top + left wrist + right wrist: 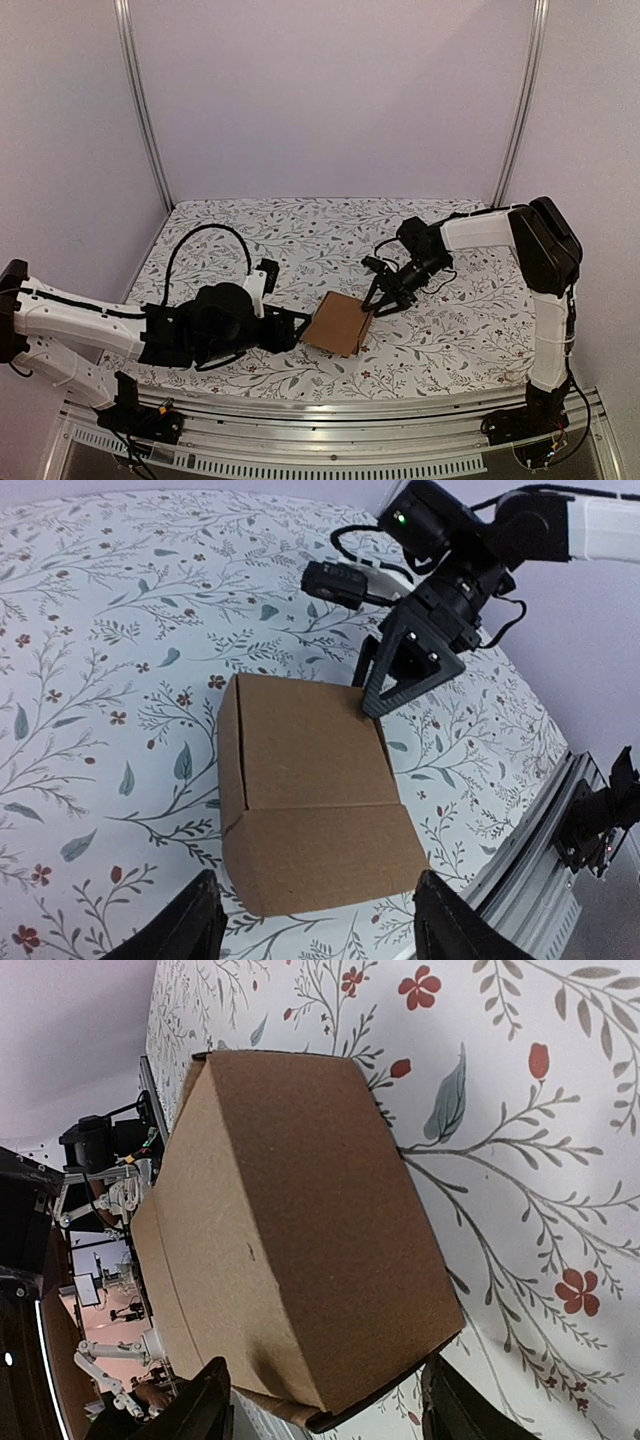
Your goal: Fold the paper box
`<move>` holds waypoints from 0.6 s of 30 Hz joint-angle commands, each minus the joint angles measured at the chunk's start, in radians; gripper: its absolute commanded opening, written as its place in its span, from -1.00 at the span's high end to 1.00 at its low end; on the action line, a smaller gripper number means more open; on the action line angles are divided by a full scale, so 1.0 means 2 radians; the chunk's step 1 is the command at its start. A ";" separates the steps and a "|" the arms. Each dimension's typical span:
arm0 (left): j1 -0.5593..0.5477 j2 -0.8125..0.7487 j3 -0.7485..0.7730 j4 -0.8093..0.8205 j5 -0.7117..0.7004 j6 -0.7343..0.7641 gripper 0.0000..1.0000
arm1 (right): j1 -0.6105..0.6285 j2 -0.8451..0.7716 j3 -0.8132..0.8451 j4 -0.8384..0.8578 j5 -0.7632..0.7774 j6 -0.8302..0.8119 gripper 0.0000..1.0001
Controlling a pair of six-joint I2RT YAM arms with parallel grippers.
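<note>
One paper box is counted at mid-frame. Two grippers are counted: the left gripper lower left, the right gripper upper right. One patterned table is seen.

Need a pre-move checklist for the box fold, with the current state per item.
1. Top seam of box shut: ok.
2. Open left gripper straddles the box's near end: not yet.
3. Open right gripper sits at the far end: ok.
4. Whether right gripper touches the box: cannot tell.
5. Whether box lies flat on table: cannot tell; the right wrist view shows a dark shadow under one edge.
6. Arms apart, with the box between them: ok.
</note>
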 commanded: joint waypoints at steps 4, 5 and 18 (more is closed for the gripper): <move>-0.077 0.039 -0.012 0.020 -0.031 -0.036 -0.31 | -0.012 -0.003 0.027 -0.079 0.008 -0.089 -0.26; -0.077 0.052 -0.005 0.014 -0.028 -0.052 -0.31 | -0.014 -0.003 0.026 -0.076 0.009 -0.087 -0.26; -0.016 0.125 0.041 0.005 0.036 -0.094 -0.39 | -0.014 -0.038 0.007 -0.065 0.020 -0.096 -0.26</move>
